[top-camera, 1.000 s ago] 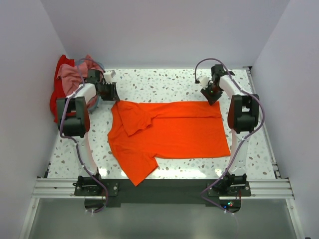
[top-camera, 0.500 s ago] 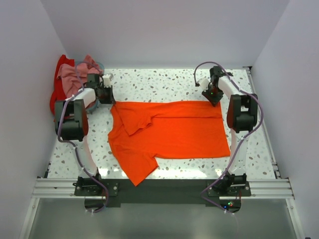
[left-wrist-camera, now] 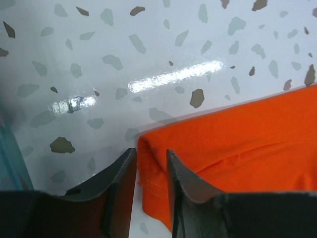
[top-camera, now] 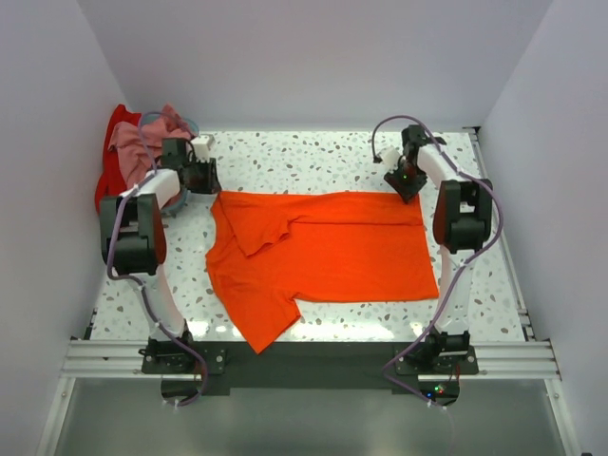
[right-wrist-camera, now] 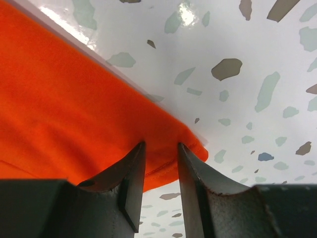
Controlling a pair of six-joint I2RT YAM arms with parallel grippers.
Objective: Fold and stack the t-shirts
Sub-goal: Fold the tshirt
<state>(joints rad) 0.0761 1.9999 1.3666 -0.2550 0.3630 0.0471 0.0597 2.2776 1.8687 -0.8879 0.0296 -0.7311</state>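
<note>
Speckled table (top-camera: 313,157), orange t-shirt (top-camera: 332,247) laid out; left gripper (left-wrist-camera: 151,156) and right gripper (right-wrist-camera: 161,148) straddle its far corners unclenched, needing one even, simultaneous pinch.

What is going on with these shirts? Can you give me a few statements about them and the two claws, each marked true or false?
1. The orange t-shirt lies spread on the table. True.
2. The pink t-shirt is stacked on the orange one. False: it is bunched up with the red t-shirt at the table's far left corner.
3. The left gripper and the right gripper are each at a far corner of the orange t-shirt. True.
4. The right gripper holds the cloth high in the air. False: the cloth lies flat on the table there.
</note>
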